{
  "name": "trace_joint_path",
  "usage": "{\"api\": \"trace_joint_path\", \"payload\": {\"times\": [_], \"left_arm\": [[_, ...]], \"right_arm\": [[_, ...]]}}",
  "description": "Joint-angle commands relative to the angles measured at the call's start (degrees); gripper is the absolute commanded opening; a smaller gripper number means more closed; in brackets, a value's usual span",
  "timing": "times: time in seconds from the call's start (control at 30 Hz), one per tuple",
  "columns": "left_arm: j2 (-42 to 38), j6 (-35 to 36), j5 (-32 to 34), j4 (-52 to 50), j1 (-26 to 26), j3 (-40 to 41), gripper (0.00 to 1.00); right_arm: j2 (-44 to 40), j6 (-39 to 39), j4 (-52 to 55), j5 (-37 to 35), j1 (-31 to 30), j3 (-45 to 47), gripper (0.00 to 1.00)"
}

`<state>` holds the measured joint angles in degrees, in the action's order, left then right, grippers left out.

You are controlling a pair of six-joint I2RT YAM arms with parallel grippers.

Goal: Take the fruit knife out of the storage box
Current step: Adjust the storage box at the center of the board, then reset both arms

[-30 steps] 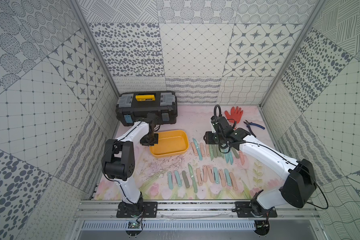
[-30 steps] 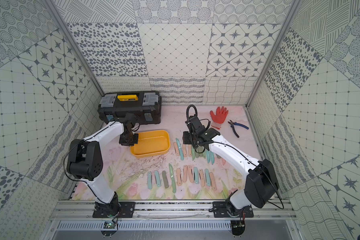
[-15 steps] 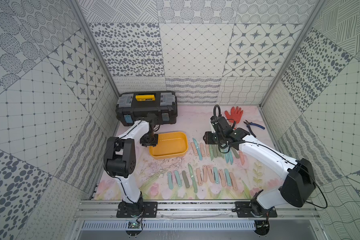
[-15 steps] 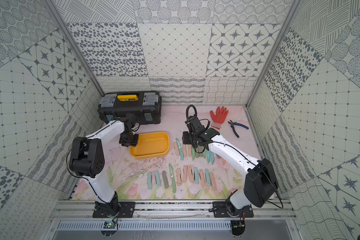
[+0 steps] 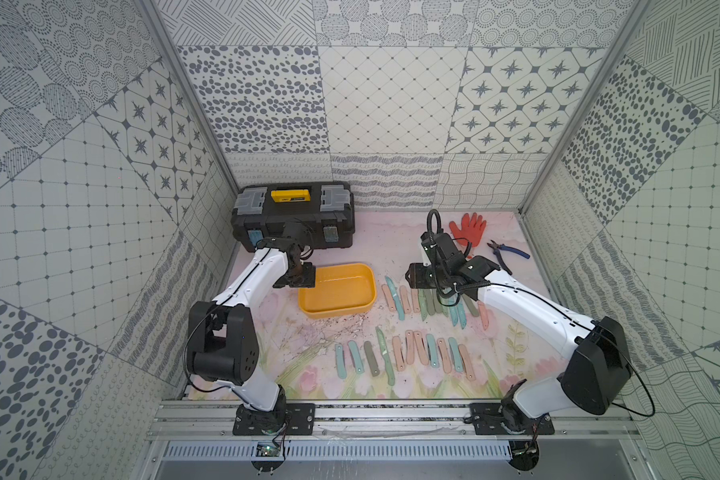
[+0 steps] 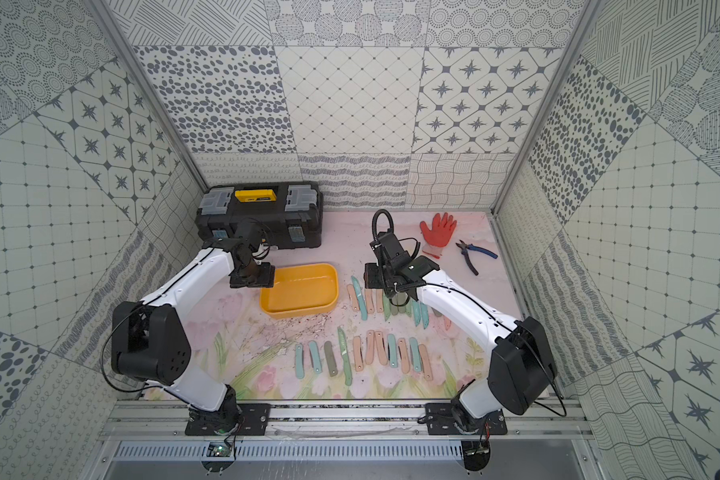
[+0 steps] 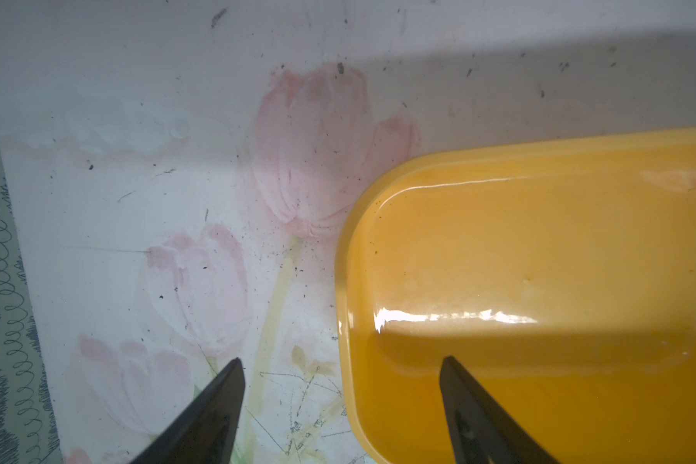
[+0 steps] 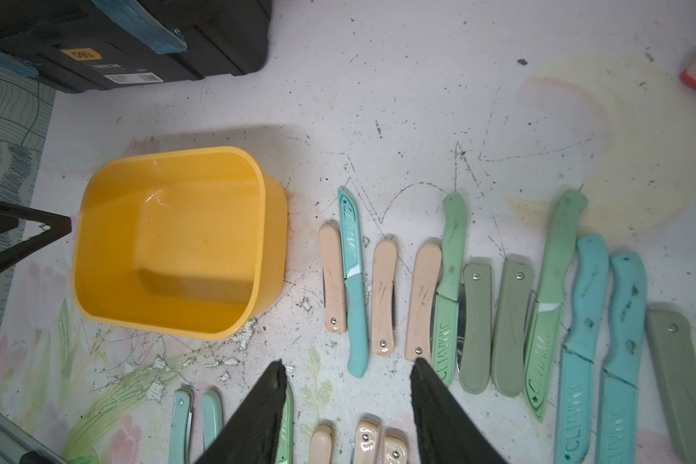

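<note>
The yellow storage box [image 5: 336, 310] [image 6: 299, 311] sits left of centre on the flowered mat, and its inside shows nothing but bare plastic [image 8: 169, 249]. My left gripper [image 5: 296, 279] [image 7: 340, 361] is open at the box's left end. One finger hangs over the box floor, the other over the mat, with the rim [image 7: 344, 257] between them. Several fruit knives [image 5: 395, 300] [image 8: 352, 281], with peach, teal and green handles, lie in two rows right of the box. My right gripper [image 5: 418, 278] [image 8: 348, 363] hovers open over the far row and holds nothing.
A black toolbox [image 5: 294, 216] with a yellow handle stands behind the storage box, near my left wrist. A red glove [image 5: 468, 228] and blue-handled pliers [image 5: 508, 253] lie at the back right. Patterned walls enclose the mat on three sides.
My left gripper's jaws have spread wide at the box's left end. The right gripper's jaws have widened slightly. The box and the right arm stay about where they were, but my left arm's elbow has moved out to the left and toward the front.
</note>
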<state>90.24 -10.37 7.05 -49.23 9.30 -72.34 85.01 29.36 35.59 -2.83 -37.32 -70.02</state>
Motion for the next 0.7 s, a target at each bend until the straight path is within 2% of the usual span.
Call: {"api": "trace_joint_path", "payload": {"times": [0.0, 0.07, 0.23, 0.33, 0.4, 0.67], "left_arm": [[-6.82, -0.97, -2.26, 6.82, -0.42, 2.95, 0.99], [-9.47, -1.78, -2.82, 8.71, -0.42, 4.44, 0.99], [-15.22, -3.42, -1.91, 12.82, -0.42, 8.11, 0.99], [-17.65, -4.04, 0.32, 14.16, -0.42, 9.28, 0.99], [-19.01, -4.47, 1.80, 15.06, -0.42, 9.98, 0.99], [-24.42, -6.41, 11.39, 13.99, -0.41, 10.10, 0.99]], "right_arm": [[-1.90, -1.21, -2.13, -0.85, -0.35, 1.02, 0.57], [-2.04, -1.90, -1.87, -1.18, -0.32, 0.98, 0.62], [-4.17, -3.66, -1.91, -4.65, -0.31, 2.73, 0.87], [-6.34, -5.54, -3.17, -6.76, -0.06, 4.56, 0.95], [-7.68, -6.86, -3.93, -7.78, 0.63, 5.52, 0.98], [-15.31, -9.50, -7.49, -3.67, 9.94, 10.25, 0.98]]}}
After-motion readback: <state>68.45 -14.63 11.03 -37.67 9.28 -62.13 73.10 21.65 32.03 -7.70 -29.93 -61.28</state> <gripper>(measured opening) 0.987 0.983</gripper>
